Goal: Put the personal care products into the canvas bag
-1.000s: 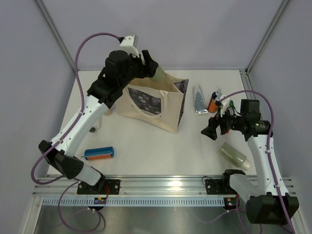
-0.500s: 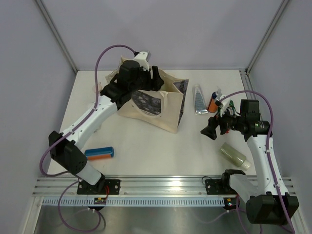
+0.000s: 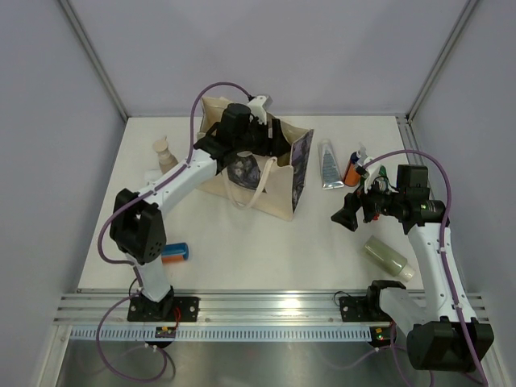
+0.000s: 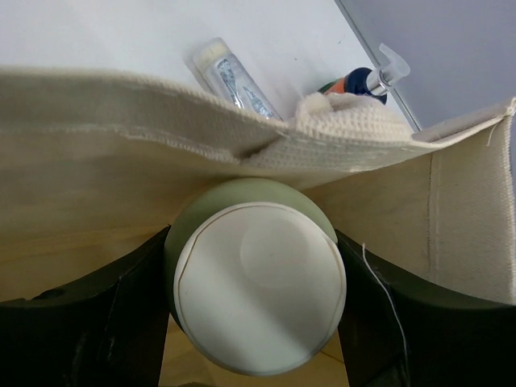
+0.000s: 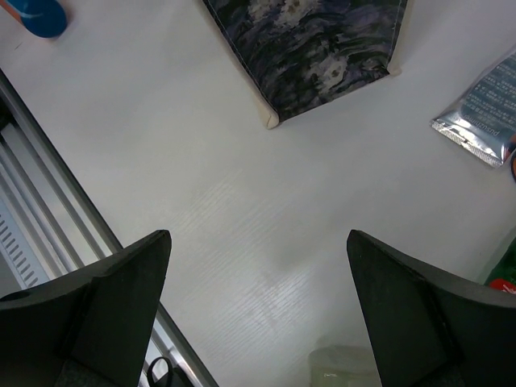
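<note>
Gripper of the left arm (image 4: 256, 339) is closed on a sage-green cylindrical bottle (image 4: 242, 201) with a white end, held inside the mouth of the cream canvas bag (image 3: 270, 193) with dark prints. The bag stands on the white table (image 3: 242, 242). Gripper of the right arm (image 5: 258, 306) is spread wide and holds nothing. It hangs over bare table near a second sage-green bottle (image 3: 389, 256). Grey flat tube (image 3: 329, 165) and orange spray bottle (image 3: 353, 168) sit right of the bag.

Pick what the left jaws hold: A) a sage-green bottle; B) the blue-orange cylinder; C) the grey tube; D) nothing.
A: the left wrist view shows the left jaws pressed on both sides of a sage-green bottle with a white end, the canvas bag behind it.
</note>
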### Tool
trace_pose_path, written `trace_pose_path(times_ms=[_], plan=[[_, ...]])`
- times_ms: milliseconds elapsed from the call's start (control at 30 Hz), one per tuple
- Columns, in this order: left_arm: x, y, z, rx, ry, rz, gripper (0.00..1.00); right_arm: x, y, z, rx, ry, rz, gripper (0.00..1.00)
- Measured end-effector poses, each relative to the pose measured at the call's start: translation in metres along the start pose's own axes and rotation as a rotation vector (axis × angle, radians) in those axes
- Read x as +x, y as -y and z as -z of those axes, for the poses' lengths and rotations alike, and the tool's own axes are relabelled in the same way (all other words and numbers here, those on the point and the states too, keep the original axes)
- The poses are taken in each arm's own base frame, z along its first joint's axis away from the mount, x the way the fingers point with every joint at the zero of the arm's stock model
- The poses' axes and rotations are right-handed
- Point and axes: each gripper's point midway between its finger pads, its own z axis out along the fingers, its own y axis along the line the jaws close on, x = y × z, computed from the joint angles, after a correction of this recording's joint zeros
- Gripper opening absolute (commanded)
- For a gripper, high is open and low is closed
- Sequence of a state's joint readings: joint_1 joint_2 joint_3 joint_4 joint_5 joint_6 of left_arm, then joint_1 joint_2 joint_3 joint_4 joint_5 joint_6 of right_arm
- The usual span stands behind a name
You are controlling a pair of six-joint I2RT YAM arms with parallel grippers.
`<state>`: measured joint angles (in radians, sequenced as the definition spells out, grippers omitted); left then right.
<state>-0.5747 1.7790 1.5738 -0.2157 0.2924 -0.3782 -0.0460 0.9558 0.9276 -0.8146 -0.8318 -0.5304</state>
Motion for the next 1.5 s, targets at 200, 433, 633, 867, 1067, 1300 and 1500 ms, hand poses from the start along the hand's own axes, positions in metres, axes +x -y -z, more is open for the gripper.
trace_pose_path(times_ms=[200, 433, 633, 867, 1067, 1300, 1500], plan=[[0.02, -0.001, -0.016, 0.051, -0.061, 0.013, 0.38, 0.0, 0.001, -0.001, 0.002, 0.003, 0.0, 1.0], [0.043, -0.009, -0.028, 0.054, -0.127, 0.028, 0.87, 0.001, 0.001, -0.001, 0.001, 0.001, -0.003, 1.0], [0.032, -0.004, -0.021, 0.059, -0.099, 0.007, 0.99, 0.004, 0.003, -0.005, -0.007, -0.014, -0.036, 1.0], [-0.007, 0.006, 0.016, 0.043, -0.041, -0.078, 0.99, -0.005, 0.013, -0.009, 0.007, -0.025, -0.13, 1.0], [-0.042, 0.011, 0.072, -0.016, 0.037, -0.171, 0.99, -0.031, 0.055, -0.004, 0.229, 0.02, -0.246, 1.0], [-0.079, 0.036, 0.169, -0.083, 0.236, -0.258, 0.99, -0.044, 0.125, 0.002, 0.54, 0.078, -0.371, 1.0], [-0.051, 0.034, 0.243, -0.153, 0.36, -0.239, 0.99, -0.023, 0.167, -0.015, 0.631, 0.003, -0.376, 0.99]])
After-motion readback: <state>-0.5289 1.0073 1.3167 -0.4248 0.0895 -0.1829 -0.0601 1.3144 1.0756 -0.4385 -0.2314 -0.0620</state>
